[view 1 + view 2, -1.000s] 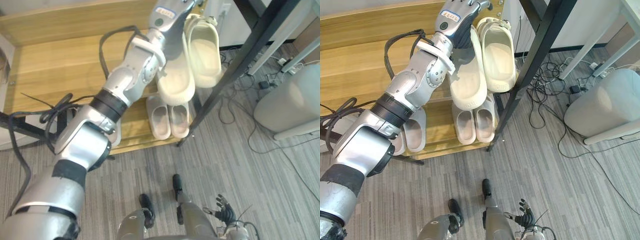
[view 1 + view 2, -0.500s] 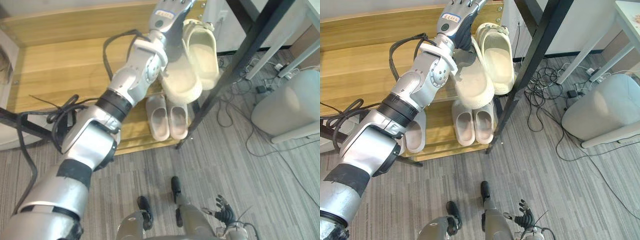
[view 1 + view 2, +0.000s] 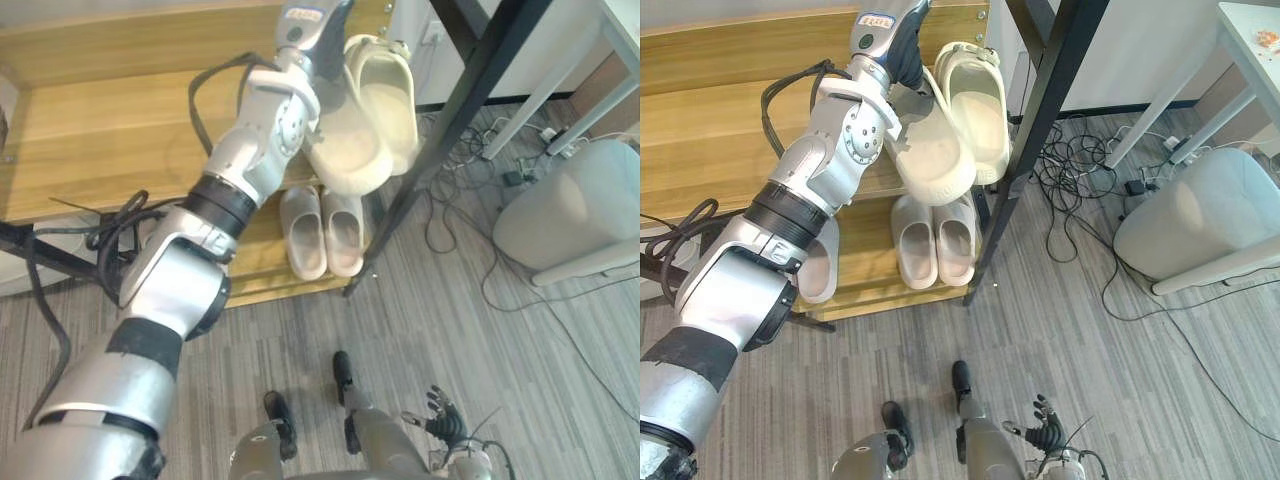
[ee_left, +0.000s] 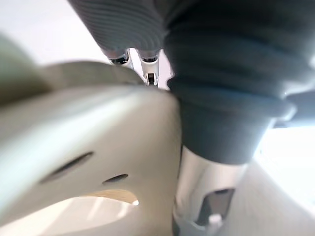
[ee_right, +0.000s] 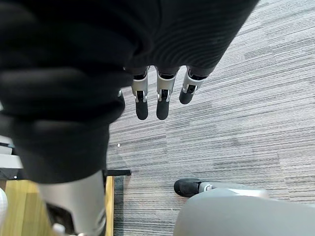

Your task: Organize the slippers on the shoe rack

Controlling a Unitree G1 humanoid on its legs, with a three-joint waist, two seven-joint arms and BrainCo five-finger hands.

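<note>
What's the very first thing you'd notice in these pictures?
The long silver left arm reaches up to the wooden shoe rack, its left hand open beside a tilted cream slipper. Beside it, a second cream slipper lies on the upper shelf, and a pale pair sits on the shelf below. The right hand hangs open over the grey floor.

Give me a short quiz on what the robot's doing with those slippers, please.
1. True or false: the left hand holds a slipper up at the rack.
2. The right hand is: A on the rack; B open, low over the floor; C round a slipper.
3. What lies on the rack right beside the slipper by the left hand?
Key: 1 false; 2 B; 3 another slipper.
</note>
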